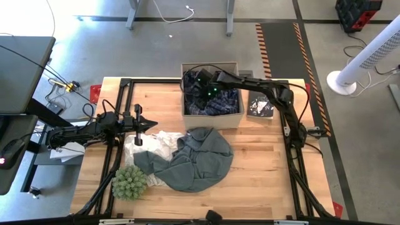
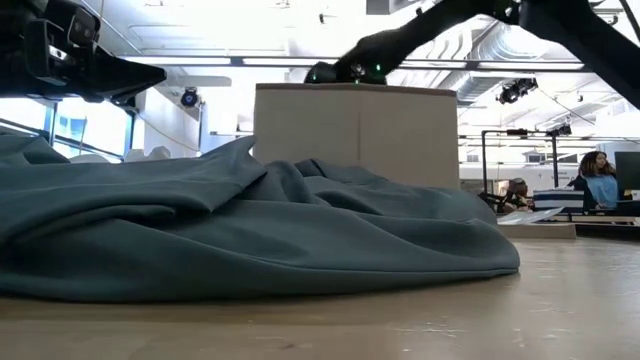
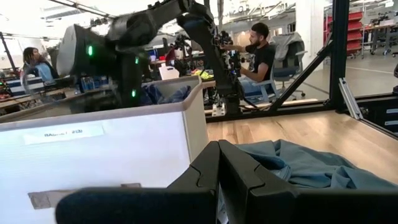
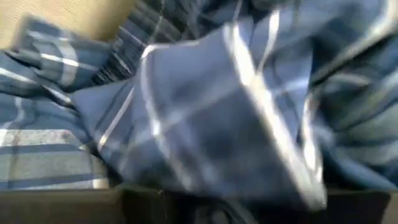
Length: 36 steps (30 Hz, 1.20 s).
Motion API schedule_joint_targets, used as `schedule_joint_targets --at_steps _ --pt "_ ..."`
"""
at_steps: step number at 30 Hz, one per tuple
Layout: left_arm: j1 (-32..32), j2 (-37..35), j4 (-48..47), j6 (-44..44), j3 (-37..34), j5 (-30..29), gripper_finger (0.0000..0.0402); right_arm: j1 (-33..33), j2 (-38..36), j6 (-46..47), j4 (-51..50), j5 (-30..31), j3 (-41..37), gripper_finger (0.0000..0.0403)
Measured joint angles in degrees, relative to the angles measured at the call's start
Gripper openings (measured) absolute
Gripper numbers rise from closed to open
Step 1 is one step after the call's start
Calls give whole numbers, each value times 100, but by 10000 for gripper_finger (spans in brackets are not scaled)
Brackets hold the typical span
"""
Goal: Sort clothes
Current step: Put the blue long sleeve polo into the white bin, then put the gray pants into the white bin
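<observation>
Four views, and we get something different from each. From the high view we see the whole table [image 1: 275,162]: the cardboard box [image 1: 211,117] at its far edge, the grey-green garment [image 1: 194,159] spread in the middle, a white garment [image 1: 150,144] partly under it, and the spiky green plant ball [image 1: 129,182] near the front left corner. The right wrist view looks down into the box — there the blue-and-white plaid garment [image 4: 205,106] fills nearly everything we see.

The right gripper [image 1: 203,84] is over the box, down among the plaid; we cannot tell whether its fingers are spread or pinching cloth. The left gripper [image 1: 149,125] hovers at the back edge of the white garment, its fingers pressed together and holding nothing — the left wrist view shows them meeting in front of the box wall.

Beside the box on the right lies a small dark item [image 1: 260,107]. In the low view the grey-green garment hides the box's base.
</observation>
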Motion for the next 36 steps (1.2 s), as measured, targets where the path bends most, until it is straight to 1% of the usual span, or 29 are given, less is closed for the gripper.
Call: schedule_joint_targets --at_steps 3,6,10,11,13,15,17,19,22,23,25,28,30,33,36 --pt "2 0 0 1 0 0 1 133 -350 -213 -127 363 296 162" --pt "2 0 0 0 0 0 1 351 -884 -293 -253 1020 498 162" --pt "0 0 0 0 0 0 1 830 -1647 -436 -255 2094 434 162" --pt "2 0 0 1 0 0 1 998 -1821 -505 -234 2264 409 162" --pt "0 0 0 0 0 0 1 1359 -2165 -610 -134 2393 284 162" --pt "2 2 0 0 0 0 1 1755 -2456 -769 76 2347 64 162" --pt "2 0 2 1 0 0 1 2209 -2679 -997 332 2159 -263 162" --pt "1 0 2 0 0 0 1 2651 -2842 -1195 626 1792 -722 162" --pt "1 1 2 2 0 0 1 3230 -2941 -1276 1186 1002 -1570 162" --pt "1 0 1 0 0 0 1 3405 -2945 -1189 1430 818 -1897 162" --pt "1 1 0 1 0 -1 1 3659 -2911 -990 2010 657 -2583 162" --pt "1 1 0 0 0 -1 1 3910 -2728 -893 2914 623 -3465 162" --pt "0 2 0 0 0 0 1 3972 -2528 -880 3463 638 -3824 162" --pt "1 2 2 2 0 0 1 3945 -2190 -789 3775 544 -3926 165" --pt "0 1 2 1 0 0 1 3925 -1916 -850 3739 479 -3796 182"
